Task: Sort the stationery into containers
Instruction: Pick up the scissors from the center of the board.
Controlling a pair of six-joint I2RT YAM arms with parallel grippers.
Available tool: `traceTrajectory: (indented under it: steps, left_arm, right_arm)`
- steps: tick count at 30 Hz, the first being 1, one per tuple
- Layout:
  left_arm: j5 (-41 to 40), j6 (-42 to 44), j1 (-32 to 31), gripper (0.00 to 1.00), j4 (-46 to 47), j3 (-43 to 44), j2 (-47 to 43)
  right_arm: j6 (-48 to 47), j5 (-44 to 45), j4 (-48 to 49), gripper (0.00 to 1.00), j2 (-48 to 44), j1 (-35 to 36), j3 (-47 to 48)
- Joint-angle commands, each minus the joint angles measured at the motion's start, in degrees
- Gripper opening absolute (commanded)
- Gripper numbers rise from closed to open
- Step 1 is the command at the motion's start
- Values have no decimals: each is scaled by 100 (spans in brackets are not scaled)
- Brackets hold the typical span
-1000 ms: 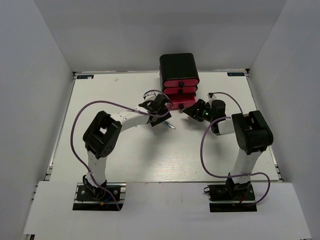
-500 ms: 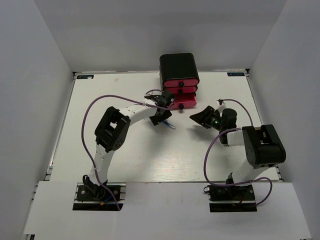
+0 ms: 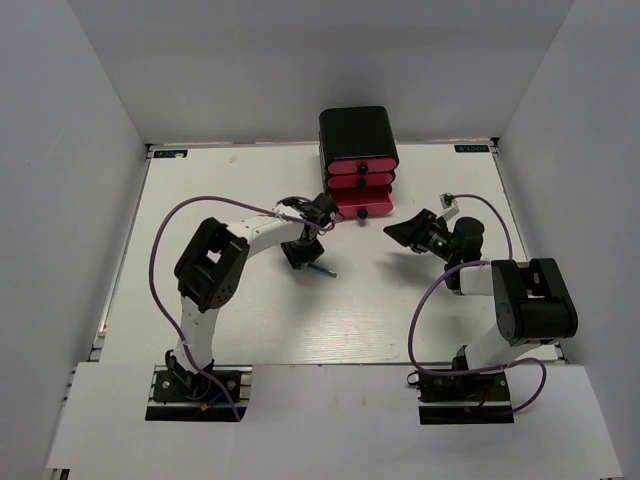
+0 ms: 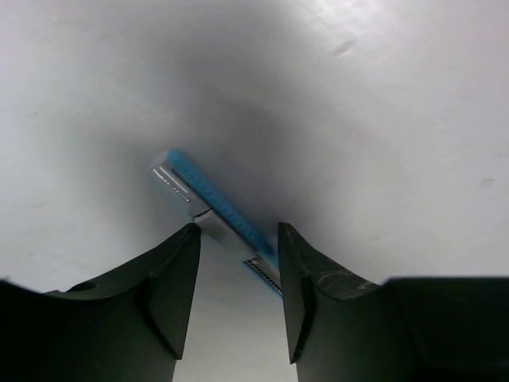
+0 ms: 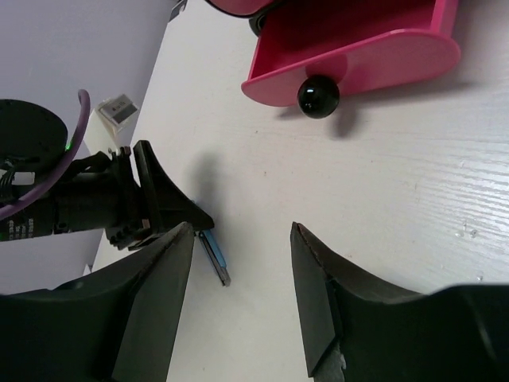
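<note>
Fingers (image 4: 171, 294) of the left gripper (image 4: 237, 239) stand part open astride the blue utility knife, one on each side, low over the table (image 3: 240, 320). A gap shows on at least one side, so I judge the knife not yet pinched, though its near end slips out of sight by one finger and contact there cannot be ruled out. The right gripper (image 5: 241, 235) hangs to the right of the knife with its fingers (image 5: 159, 302) spread wide and nothing between them.

The knife lies flat, left of and nearer than the black box (image 3: 358, 130), whose bottom pink drawer (image 5: 358, 32) is pulled out, knob (image 5: 318, 97) forward. The part of the drawer that shows holds nothing; what the other drawers contain cannot be seen. No other stationery is in view. So the drawer looks ready, and this knife has yet to be gripped, lifted and dropped in.

From above, the knife's long axis runs mostly left to right, the right end a little nearer. In the left wrist view it crosses the gap aslant, not square to the fingers, with its grey slider partway along its toothed track.
</note>
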Motion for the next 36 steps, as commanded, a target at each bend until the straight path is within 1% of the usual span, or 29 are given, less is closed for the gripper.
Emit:
traceTrajectory:
  steps: [1,2,4,5,7,9,10,11,12,14,15,17,18,19,20,21,22,23,24,25,26,27,28,29,31,32,33,35,36]
  left_arm:
    - [150,-77,13,53,-402,-562,103]
    - [98,-25,13,52,-402,-562,103]
    - [97,115,13,45,-454,-510,103]
    - [97,177,13,37,-454,-449,164]
    - [228,317,13,27,-454,-448,217]
    - [299,484,13,19,-262,-509,217]
    - [360,546,13,17,-174,-510,122]
    - [361,625,13,15,-77,-579,51]
    - [361,800,13,12,106,-632,-124]
    - [413,1090,13,8,370,-633,-344]
    - [500,1257,13,4,685,-633,-458]
    - [632,1889,13,2,1082,-554,-800]
    - [833,2170,13,1,1510,-493,-881]
    - [975,2782,13,0,1741,-422,-951]
    - [1098,3084,13,0,1934,-256,-1004]
    - [1386,3382,13,0,2075,-150,-1004]
    - [1537,4073,13,0,2338,-36,-1004]
    - [1643,4376,13,0,2340,226,-1004]
    - [1792,4692,13,0,2401,368,-926]
    - [1967,5069,13,0,2480,613,-925]
    - [2143,5899,13,0,2481,702,-856]
    - [2415,6291,13,0,2568,773,-855]
    - [2417,6634,13,0,2569,834,-855]
    - [2417,7151,13,0,2700,905,-855]
    - [2365,7663,13,0,2876,905,-855]
    - [2312,7901,13,0,3120,905,-855]
    - [2312,8347,13,0,3236,905,-855]
    - [2312,8919,13,0,3647,905,-855]
    - [2312,9088,13,0,3833,845,-803]
  right_arm:
    - [-209,-272,459,58,-204,-27,-126]
    - [-209,-333,537,58,-221,-36,-117]
    - [-279,-465,573,58,-274,-36,-108]
    - [-305,-553,643,58,-292,-19,-100]
    - [-367,-755,731,58,-309,-27,-56]
    - [-455,-1009,845,59,-344,-36,-12]
    - [-646,-1089,863,59,-353,-45,41]
    - [-674,-1203,846,62,-397,-45,67]
    - [-718,-1326,802,62,-397,-62,146]
    - [-841,-1528,784,66,-415,-62,243]
    - [-859,-1668,723,68,-406,-71,313]
    - [-938,-1897,688,68,-406,-89,357]
    - [-964,-1985,740,68,-380,-89,436]
    - [-1017,-2291,775,65,-388,-80,454]
    - [-1096,-2363,802,62,-371,-80,480]
    - [-1149,-2425,819,51,-371,-89,550]
    - [-1175,-2582,828,42,-371,-106,586]
    - [-1324,-2653,828,33,-353,-115,603]
    - [-1360,-2758,837,15,-353,-124,673]
    - [-1395,-2803,811,7,-371,-150,700]
    - [-1439,-2882,819,1,-371,-159,735]
    - [-1526,-2917,802,0,-371,-176,779]
    - [-1553,-2944,741,0,-380,-220,806]
    - [-1614,-2944,627,0,-397,-238,867]
    - [-1711,-2944,529,0,-406,-343,894]
    - [-1703,-2935,486,0,-415,-361,885]
    - [-1755,-2935,442,0,-432,-379,894]
    - [-1791,-2918,372,0,-441,-396,894]
    - [-1834,-2918,371,0,-459,-588,911]
